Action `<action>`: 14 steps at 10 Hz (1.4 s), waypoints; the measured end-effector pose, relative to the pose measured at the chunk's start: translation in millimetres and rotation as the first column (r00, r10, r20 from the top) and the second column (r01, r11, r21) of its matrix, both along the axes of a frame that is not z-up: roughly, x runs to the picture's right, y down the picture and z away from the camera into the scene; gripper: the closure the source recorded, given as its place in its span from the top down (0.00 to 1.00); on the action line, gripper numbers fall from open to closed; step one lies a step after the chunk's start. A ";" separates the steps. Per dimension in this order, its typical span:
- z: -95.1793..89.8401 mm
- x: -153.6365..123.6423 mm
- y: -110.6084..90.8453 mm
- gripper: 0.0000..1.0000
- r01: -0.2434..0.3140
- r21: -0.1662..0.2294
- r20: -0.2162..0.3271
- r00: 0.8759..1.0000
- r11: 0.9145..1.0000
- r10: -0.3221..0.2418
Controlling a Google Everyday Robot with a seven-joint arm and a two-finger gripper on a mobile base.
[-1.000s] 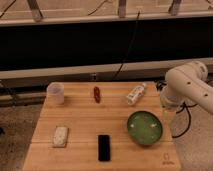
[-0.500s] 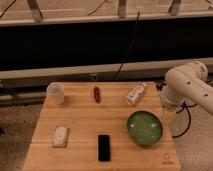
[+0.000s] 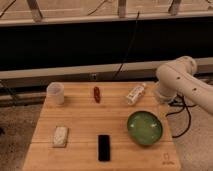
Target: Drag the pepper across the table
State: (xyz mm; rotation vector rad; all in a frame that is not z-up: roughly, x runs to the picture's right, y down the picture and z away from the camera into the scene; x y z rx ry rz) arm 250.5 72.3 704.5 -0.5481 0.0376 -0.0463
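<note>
Six things lie on the light wooden plank table (image 3: pixel 80 120). The small dark red pepper (image 3: pixel 96 94) rests along the far edge, near the middle, lying roughly far to near. To its left, well apart, stands a clear plastic cup (image 3: pixel 56 93). To its right a white bottle (image 3: pixel 135 93) lies on its side. A round green bowl (image 3: pixel 144 127) sits toward the near right, a flat black rectangular slab (image 3: pixel 104 147) at the near middle, and a pale rectangular block (image 3: pixel 60 136) at the near left. The white robot arm (image 3: pixel 182 82) bends beside the table's far right corner and runs off the right edge. The end effector is out of sight there, spread apart and clamped on nothing, well away from the pepper.
</note>
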 end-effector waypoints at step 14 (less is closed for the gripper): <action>40.3 -91.9 -52.3 0.80 0.203 0.049 0.103 0.973 0.978 -0.208</action>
